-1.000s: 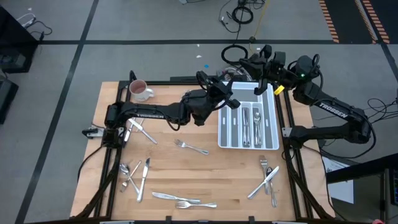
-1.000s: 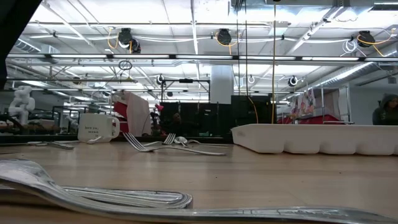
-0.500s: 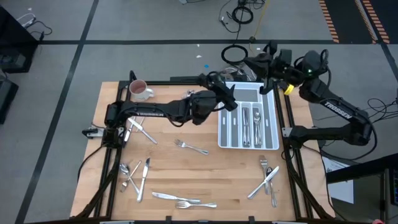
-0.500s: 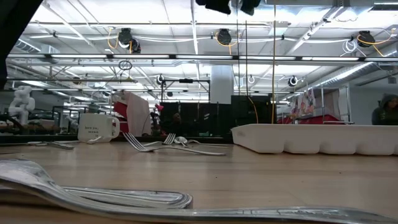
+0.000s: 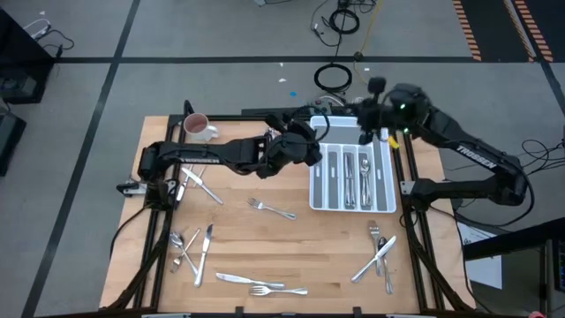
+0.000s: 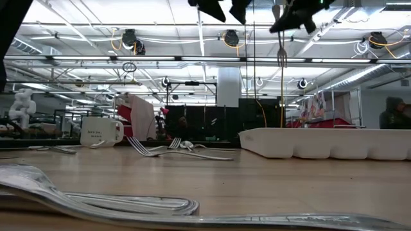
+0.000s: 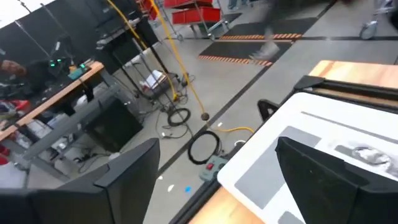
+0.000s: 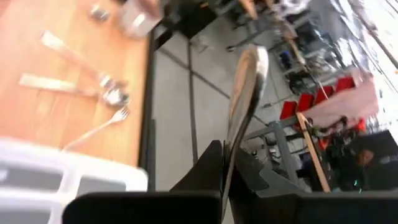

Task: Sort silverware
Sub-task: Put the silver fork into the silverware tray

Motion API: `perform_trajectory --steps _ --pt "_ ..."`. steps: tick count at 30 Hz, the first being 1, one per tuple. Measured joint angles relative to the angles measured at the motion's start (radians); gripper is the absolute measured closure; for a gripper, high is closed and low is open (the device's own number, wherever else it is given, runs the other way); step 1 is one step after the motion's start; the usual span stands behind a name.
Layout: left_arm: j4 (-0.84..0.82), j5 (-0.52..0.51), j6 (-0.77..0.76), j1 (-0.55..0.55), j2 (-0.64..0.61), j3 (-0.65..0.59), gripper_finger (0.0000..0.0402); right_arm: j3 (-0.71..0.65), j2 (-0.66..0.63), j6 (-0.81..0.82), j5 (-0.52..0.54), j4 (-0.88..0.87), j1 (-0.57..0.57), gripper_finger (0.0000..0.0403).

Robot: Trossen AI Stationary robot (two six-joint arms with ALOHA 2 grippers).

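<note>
Holding sorted silverware [image 5: 357,176], white tray [image 5: 320,189], right hand [image 5: 374,113] clamping fork [image 6: 280,48], left hand [image 5: 311,132] spread, empty

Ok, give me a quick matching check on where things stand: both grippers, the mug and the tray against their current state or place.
Things:
1. left gripper
2. right gripper
3. mug
4. tray

States or places:
A. shut on a piece of silverware, held up in the air
B. on the table's right side, with several pieces lying in its compartments
C. open, holding nothing
D. at the table's far left corner

Pairs: 1-C, 2-A, 3-D, 4-B
</note>
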Motion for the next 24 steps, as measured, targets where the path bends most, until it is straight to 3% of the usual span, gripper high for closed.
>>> perform_trajectory --steps 9,14,18,24 --pt "-0.081 -0.118 0.000 0.005 -0.050 0.000 0.0107 -0.335 -0.012 -0.322 0.267 0.246 0.182 0.0403" --pt "-0.142 -0.157 -0.003 0.004 -0.047 -0.001 0.0114 -0.483 -0.015 -0.441 0.263 0.327 0.297 0.0403" --pt "-0.193 -0.163 -0.100 0.004 -0.048 0.000 0.0114 -0.588 -0.011 -0.562 0.261 0.413 0.378 0.0403" --pt "-0.242 -0.163 -0.151 0.006 -0.048 0.000 0.0114 -0.681 -0.003 -0.512 0.252 0.553 0.449 0.0403"
